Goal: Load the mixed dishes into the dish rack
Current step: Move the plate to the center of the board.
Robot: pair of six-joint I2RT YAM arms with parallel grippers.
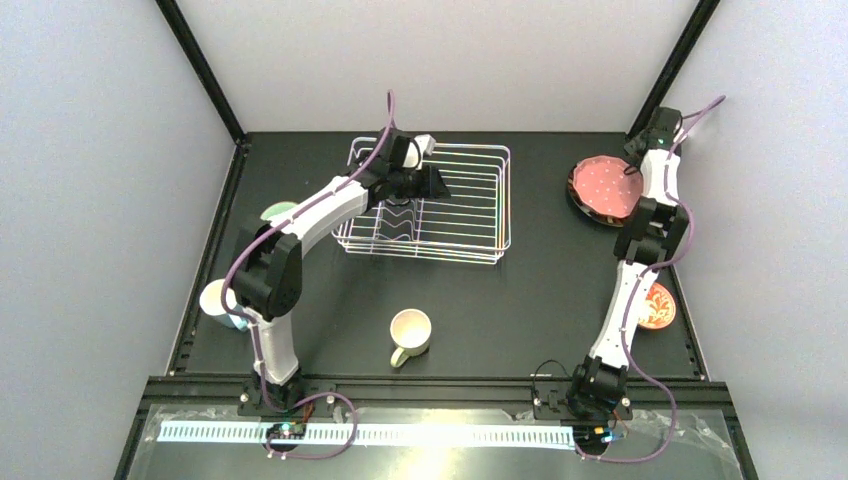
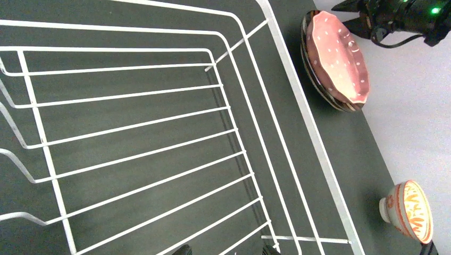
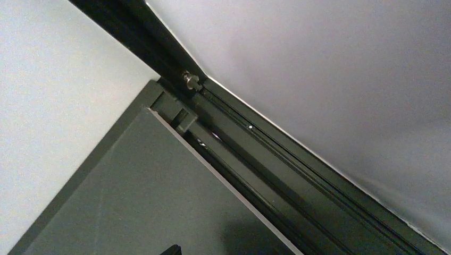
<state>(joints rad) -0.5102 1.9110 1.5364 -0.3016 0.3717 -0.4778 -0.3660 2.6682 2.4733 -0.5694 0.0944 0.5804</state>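
The white wire dish rack (image 1: 470, 215) stands at the back middle; the part its floor (image 2: 133, 138) shows holds no dishes. My left gripper (image 1: 433, 182) hovers open over the rack's middle, its fingertips (image 2: 183, 250) apart with nothing between them. A pink dotted plate (image 1: 605, 186) lies on a dark-rimmed plate (image 1: 574, 190) at the back right. Just beyond them, by the far right corner, my right gripper (image 1: 638, 146) is open and empty. A cream mug (image 1: 410, 332) lies front centre. The small orange-patterned bowl (image 1: 658, 305) sits at the right edge.
A light-blue mug (image 1: 220, 302) and a pale-green bowl (image 1: 278, 212) sit at the left edge, partly hidden by my left arm. The right wrist view shows only the table's back corner and the black frame rail (image 3: 250, 154). Walls enclose the table on three sides.
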